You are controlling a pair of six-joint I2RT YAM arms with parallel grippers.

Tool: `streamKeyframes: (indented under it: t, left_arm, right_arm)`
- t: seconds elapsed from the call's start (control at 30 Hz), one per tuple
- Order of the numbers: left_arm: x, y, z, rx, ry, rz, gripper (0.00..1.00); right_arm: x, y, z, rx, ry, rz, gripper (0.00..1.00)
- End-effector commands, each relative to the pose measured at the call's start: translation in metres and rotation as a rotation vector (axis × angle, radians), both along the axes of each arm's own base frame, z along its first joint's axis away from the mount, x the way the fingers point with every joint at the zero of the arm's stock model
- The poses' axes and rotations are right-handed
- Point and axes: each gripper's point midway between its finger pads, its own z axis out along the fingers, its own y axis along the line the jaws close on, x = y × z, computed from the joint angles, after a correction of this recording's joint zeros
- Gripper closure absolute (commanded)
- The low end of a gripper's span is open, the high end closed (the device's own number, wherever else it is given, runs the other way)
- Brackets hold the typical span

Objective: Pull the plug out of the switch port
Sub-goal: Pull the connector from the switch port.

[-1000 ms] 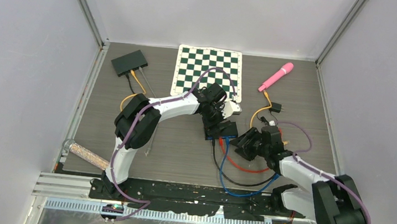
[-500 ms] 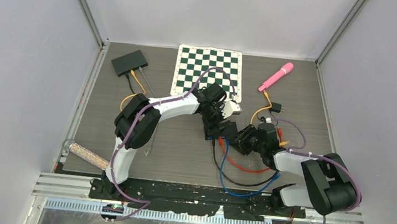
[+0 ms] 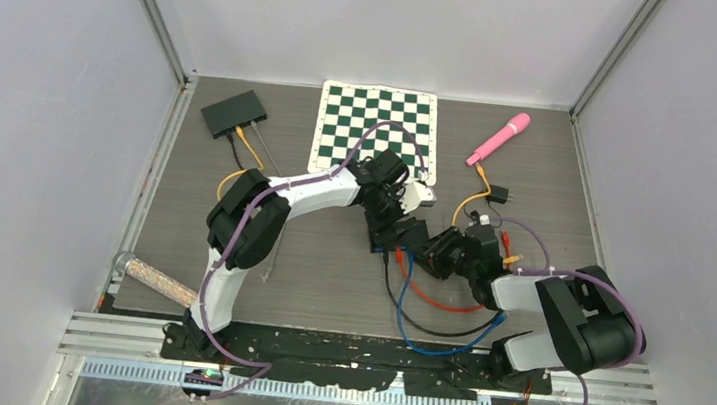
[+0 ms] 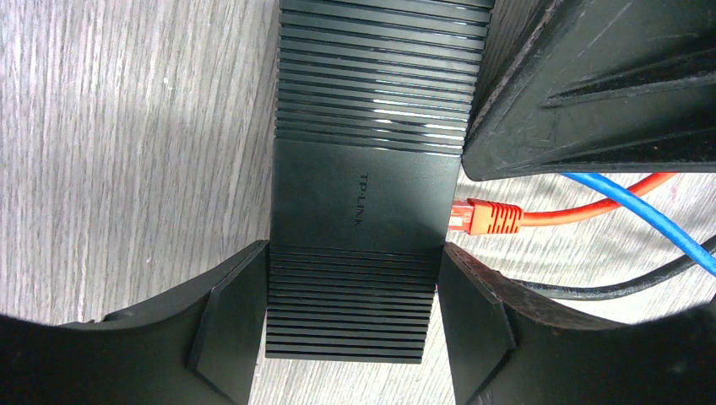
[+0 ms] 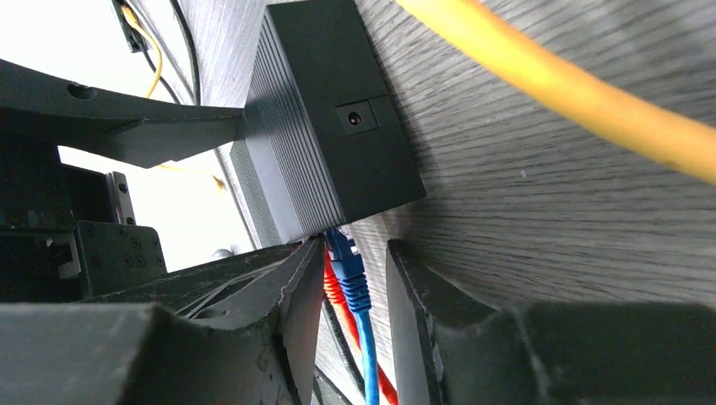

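At centre of the overhead view my left gripper is clamped across the switch; just right, my right gripper straddles the blue plug in its port, jaws apart. Pulling askew could drag the switch loose

One camera hangs high behind the arm bases, looking down over the whole tabletop to the far wall. The left wrist camera peers straight down, very close, onto the top of the black switch between its own fingers. The right wrist camera sits low, nearly skimming the wood, facing that switch's end and the blue plug. All three share the switch.
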Motion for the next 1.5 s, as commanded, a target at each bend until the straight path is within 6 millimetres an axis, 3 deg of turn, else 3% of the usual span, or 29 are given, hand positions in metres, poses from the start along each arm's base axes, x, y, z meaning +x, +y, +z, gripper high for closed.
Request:
streamKeyframes:
  t: [0.0,0.53,0.97,1.13,1.37,1.47]
  left_arm:
    - [-0.012,0.000,0.001,-0.012,0.062,-0.006,0.72]
    - [-0.015,0.003,-0.004,-0.005,0.074,-0.008,0.72]
    - [-0.001,0.012,-0.007,0.016,0.035,0.040,0.73]
    - [0.001,0.014,-0.007,0.021,0.026,0.045,0.73]
    - [0.000,0.015,-0.010,0.027,0.034,0.044,0.74]
    - [0.001,0.014,-0.010,0.027,0.029,0.045,0.74]
  right_arm:
    - [0.003,-0.005,-0.008,-0.007,-0.001,-0.052,0.64]
    - [-0.004,-0.008,-0.013,-0.015,0.005,-0.050,0.94]
    - [-0.030,-0.012,-0.031,-0.133,0.103,0.082,0.95]
    - [-0.034,0.003,-0.013,0.073,0.044,0.090,0.95]
    - [-0.029,-0.013,-0.009,-0.054,0.008,0.063,0.95]
    - [-0.028,-0.009,-0.001,0.011,0.034,0.087,0.95]
